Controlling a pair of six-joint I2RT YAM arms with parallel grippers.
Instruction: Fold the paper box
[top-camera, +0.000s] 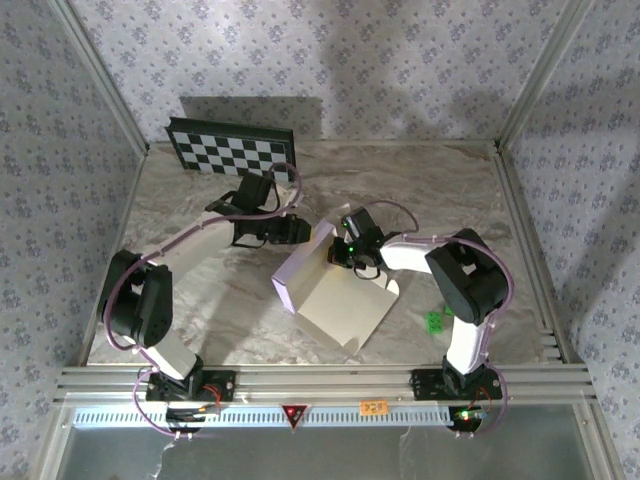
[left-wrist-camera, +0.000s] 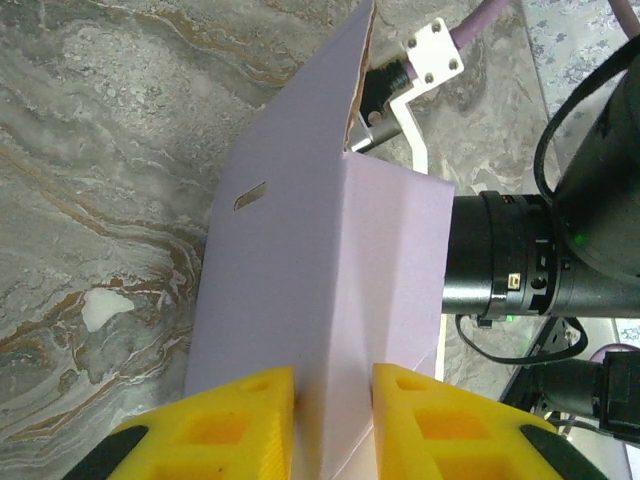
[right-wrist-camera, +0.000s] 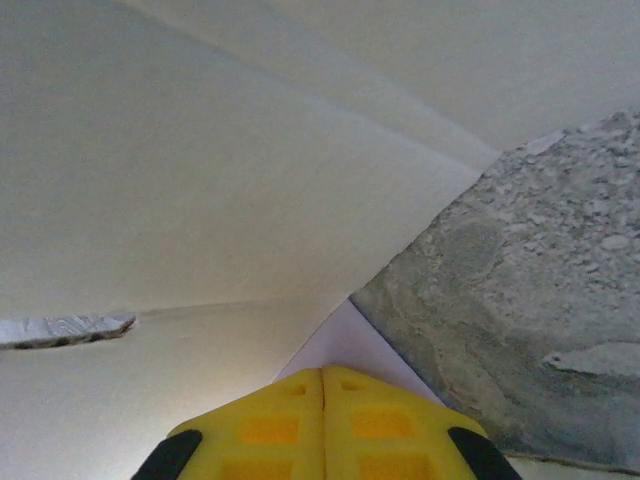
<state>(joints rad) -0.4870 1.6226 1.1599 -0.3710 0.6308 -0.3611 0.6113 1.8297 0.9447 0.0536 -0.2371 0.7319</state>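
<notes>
**The paper box (top-camera: 335, 300) half folded, mid-table**

It stands on the table (top-camera: 440, 190) with one wall raised; the left gripper (left-wrist-camera: 335, 420), at the box's 11 o'clock, pinches this wall narrowly; the right gripper (right-wrist-camera: 322, 395), at 1 o'clock, has its jaws pressed together.

Lab cell: aluminium frame (top-camera: 300, 380), checkerboard panel (top-camera: 230, 150)
</notes>
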